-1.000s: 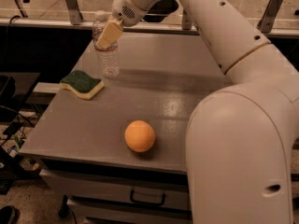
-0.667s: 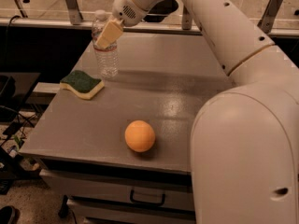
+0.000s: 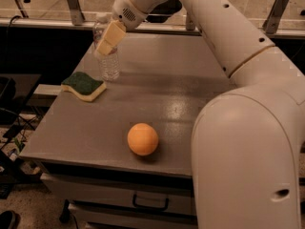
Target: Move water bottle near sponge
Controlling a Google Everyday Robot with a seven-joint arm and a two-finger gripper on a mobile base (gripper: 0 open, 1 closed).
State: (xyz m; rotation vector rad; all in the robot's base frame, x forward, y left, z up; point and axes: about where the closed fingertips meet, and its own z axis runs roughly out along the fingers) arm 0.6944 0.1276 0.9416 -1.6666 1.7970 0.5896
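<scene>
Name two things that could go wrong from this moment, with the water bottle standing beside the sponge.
1. The gripper sits high on the water bottle, which looks tall and light. A sideways pull-away could tip it.
2. The bottle stands close to the sponge and near the left edge of the table. If it topples, it may roll off or knock the sponge.

Probably a lab: metal railing (image 3: 73, 4) behind a grey drawer bench (image 3: 190, 85), end effector (image 3: 104, 48) over its far-left corner.
</scene>
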